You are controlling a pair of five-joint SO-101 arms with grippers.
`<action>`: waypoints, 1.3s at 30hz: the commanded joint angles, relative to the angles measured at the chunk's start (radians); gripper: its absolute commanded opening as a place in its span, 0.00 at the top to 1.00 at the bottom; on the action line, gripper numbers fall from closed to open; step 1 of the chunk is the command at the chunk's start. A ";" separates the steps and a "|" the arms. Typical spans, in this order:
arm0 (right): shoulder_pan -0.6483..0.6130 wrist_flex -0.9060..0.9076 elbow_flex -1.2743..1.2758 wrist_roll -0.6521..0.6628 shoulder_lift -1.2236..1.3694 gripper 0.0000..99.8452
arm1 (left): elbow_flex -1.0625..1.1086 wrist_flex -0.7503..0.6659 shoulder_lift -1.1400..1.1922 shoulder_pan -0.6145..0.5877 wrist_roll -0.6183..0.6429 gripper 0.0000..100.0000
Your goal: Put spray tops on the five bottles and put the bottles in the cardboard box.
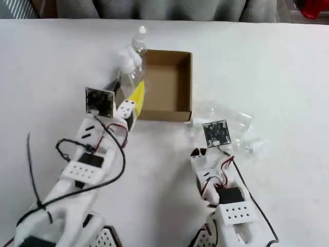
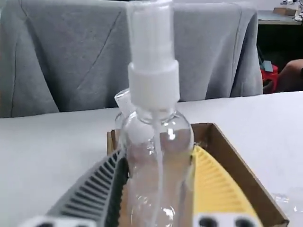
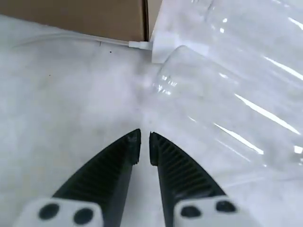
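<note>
My left gripper (image 1: 129,103) is shut on a clear bottle (image 1: 132,69) with a white spray top (image 1: 140,35). It holds the bottle tilted over the left wall of the cardboard box (image 1: 190,82). From the left wrist the bottle (image 2: 158,165) stands between the grey and yellow fingers, its spray top (image 2: 152,71) on, with the box (image 2: 229,158) behind. My right gripper (image 3: 145,142) is shut just above the table with nothing in it. Clear bottles (image 3: 227,113) lie on their sides just beyond its tips. A loose spray top (image 3: 161,45) with its thin tube lies by the box wall.
The lying clear bottles (image 1: 231,123) are bunched to the right of the box, ahead of the right arm (image 1: 223,190). A grey cloth (image 2: 71,56) hangs behind the table's far edge. Open white tabletop (image 1: 277,62) stretches around the box.
</note>
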 commanded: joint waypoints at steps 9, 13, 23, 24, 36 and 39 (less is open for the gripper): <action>0.008 -0.002 0.009 0.009 -0.008 0.99 | -0.077 -0.307 0.277 -0.028 0.000 0.98; 0.008 -0.002 0.009 0.009 -0.008 0.99 | -0.103 -0.322 0.334 -0.045 0.003 0.98; 0.010 -0.002 0.009 0.009 -0.008 0.99 | -0.153 -0.325 0.464 -0.059 0.006 0.98; 0.010 -0.002 0.009 0.009 -0.008 0.99 | -0.153 -0.325 0.464 -0.059 0.006 0.98; 0.010 -0.002 0.009 0.009 -0.008 0.99 | -0.144 -0.325 0.524 -0.059 0.006 0.98; 0.010 -0.002 0.009 0.009 -0.008 0.99 | -0.170 -0.325 0.568 -0.059 0.005 0.98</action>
